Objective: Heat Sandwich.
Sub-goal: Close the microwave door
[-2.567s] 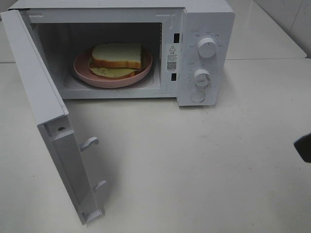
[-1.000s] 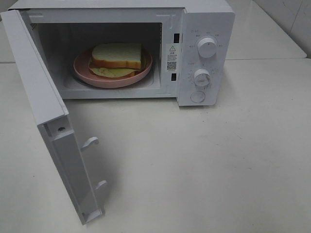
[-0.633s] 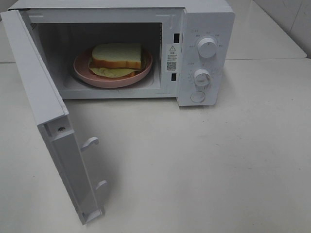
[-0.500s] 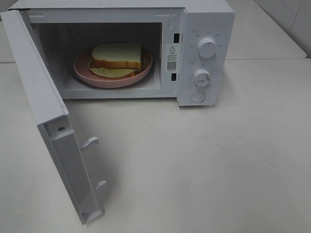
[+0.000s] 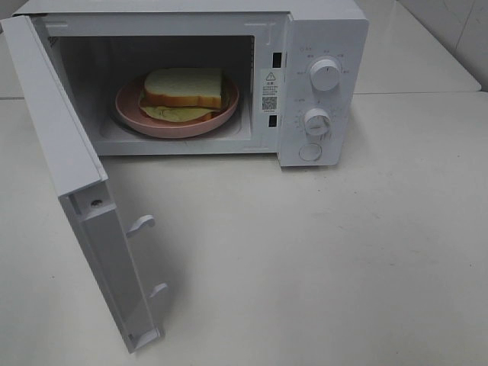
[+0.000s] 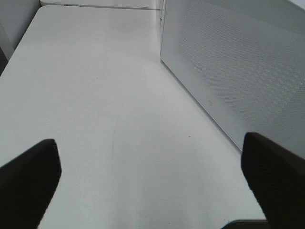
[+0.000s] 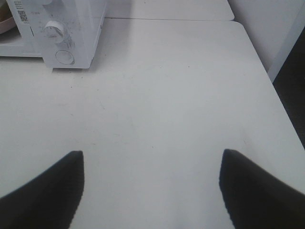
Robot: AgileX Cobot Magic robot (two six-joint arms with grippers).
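1. Exterior high view: the sandwich [image 5: 183,88] lies on the pink plate [image 5: 131,114] in the middle of the microwave [image 5: 328,30] cavity. The door [image 5: 57,130] stands wide open, swung out to the near left, and neither arm shows. Heating cannot start until it shuts. A hard or skewed push could slide the whole oven on the smooth white table [image 5: 343,252], or the latch hooks [image 5: 142,223] could miss their slots. A tiled wall [image 5: 465,30] stands at the far right.
2. Left wrist view: the left gripper [image 6: 150,148] is spread to its widest and holds nothing. It hangs over bare table near a perforated white panel [image 6: 238,71], probably the door's outer face. A finger could catch its edge.
3. Right wrist view: the right gripper [image 7: 150,160] is wide apart and empty, well nearer than the lower knob [image 7: 53,28]. Fingers this wide might slip on it. Past the table's right edge lies dark floor [image 7: 293,109].
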